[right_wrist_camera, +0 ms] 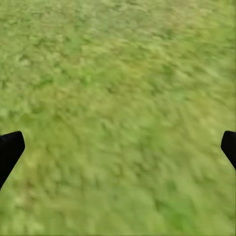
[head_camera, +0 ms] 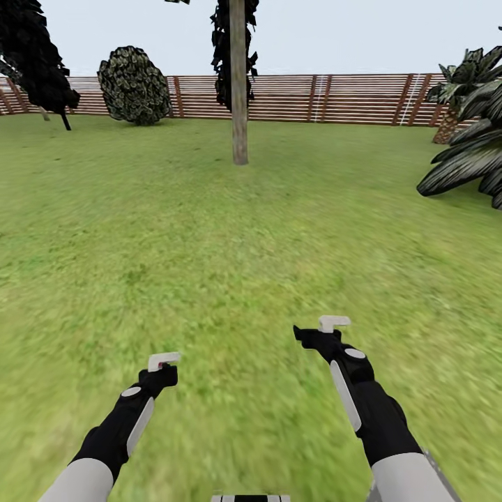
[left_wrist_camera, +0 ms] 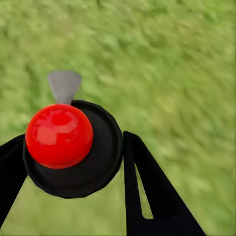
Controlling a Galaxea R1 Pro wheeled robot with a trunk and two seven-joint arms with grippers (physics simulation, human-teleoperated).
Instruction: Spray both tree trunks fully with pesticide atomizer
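The lawn (head_camera: 230,237) is spreading flat and green to the slatted fence (head_camera: 348,97) across the top of the frame, while the tree trunk (head_camera: 239,90) is standing at upper centre, well apart from the left end effector (left_wrist_camera: 73,147), which is gripping a black, red-topped object (left_wrist_camera: 59,136), and the right end effector (right_wrist_camera: 118,147), which is gaping wide.

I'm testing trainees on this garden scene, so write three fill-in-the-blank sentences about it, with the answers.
1. The bare trunk stands on the lawn in front of a slatted ___.
2. The left gripper grips a black round thing topped with a ___ ball.
3. The right gripper has its fingers spread wide over grass, so it is ___.

Answers: fence; red; open
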